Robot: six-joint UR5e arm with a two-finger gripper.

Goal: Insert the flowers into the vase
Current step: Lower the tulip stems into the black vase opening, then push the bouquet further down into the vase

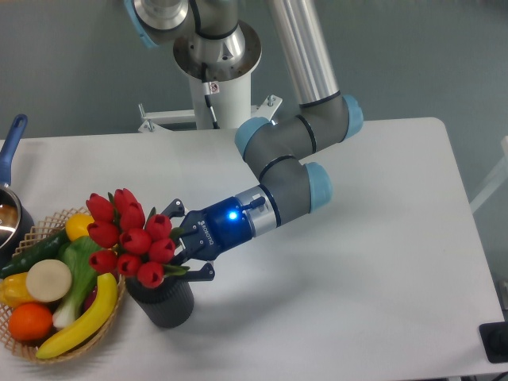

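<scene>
Tulips, red and tightly bunched, make up the flowers (131,238); the bunch leans to the left over the vase (163,302), its buds reaching out above the right edge of the wicker basket (20,347); green leaves and short stems at the bunch's lower right run down to the vase's rim, though whether the stem ends are inside the opening cannot be told, since the buds cover it; the vase is a short dark cylinder standing upright on the white table (357,262), just beside the basket and touching or nearly touching it; the gripper (182,248) comes in from the right, roughly level, with its black fingers (195,271) spread above and below the stem end of the bunch; the stems sit between the fingers and the gripper appears closed on them, holding the flowers; a blue light glows on the wrist (232,214) behind the gripper; the grey arm with pale blue joint caps bends back up and to the right toward its white base (218,91) at the rear of the table; the basket holds a banana (83,317), an orange (30,321), a dark green cucumber (36,252) and a pale round item (49,280); a blue-handled pot (9,210) sits at the far left edge.
</scene>
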